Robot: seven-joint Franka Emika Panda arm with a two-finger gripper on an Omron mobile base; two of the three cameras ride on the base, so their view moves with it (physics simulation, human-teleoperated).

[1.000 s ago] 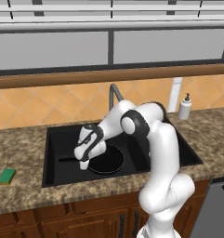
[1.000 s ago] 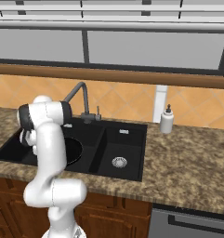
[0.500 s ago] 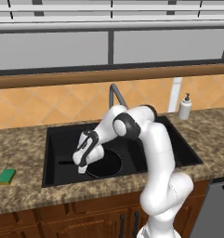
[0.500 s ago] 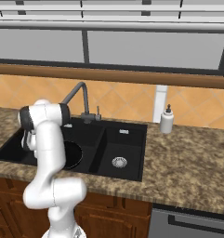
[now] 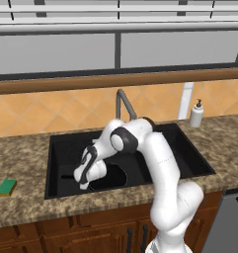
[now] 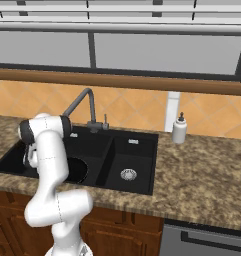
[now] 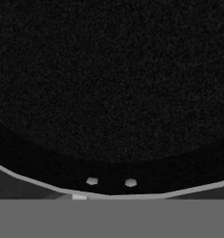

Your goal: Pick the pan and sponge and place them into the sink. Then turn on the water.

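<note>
Placing the pan into the sink: step 1 of 3 looks close to done.

You have the gripper (image 5: 84, 185) low inside the large basin of the sink (image 5: 57, 148), jaws pressed nearly together; judging by the hand view, which looks straight down into the pan (image 7: 111, 74), they pinch its handle, close to the rim. The pan (image 5: 110, 179) sits in the large basin, seemingly on or just above the floor. The sponge (image 5: 7, 187) lies on the counter (image 5: 21, 207), well apart to the left of the sink. The faucet (image 5: 123, 103) shows no stream. Your next move, as judged: finish setting the pan down; only after that spread the jaws, lift clear of the basin, then swing left to the sponge.
</note>
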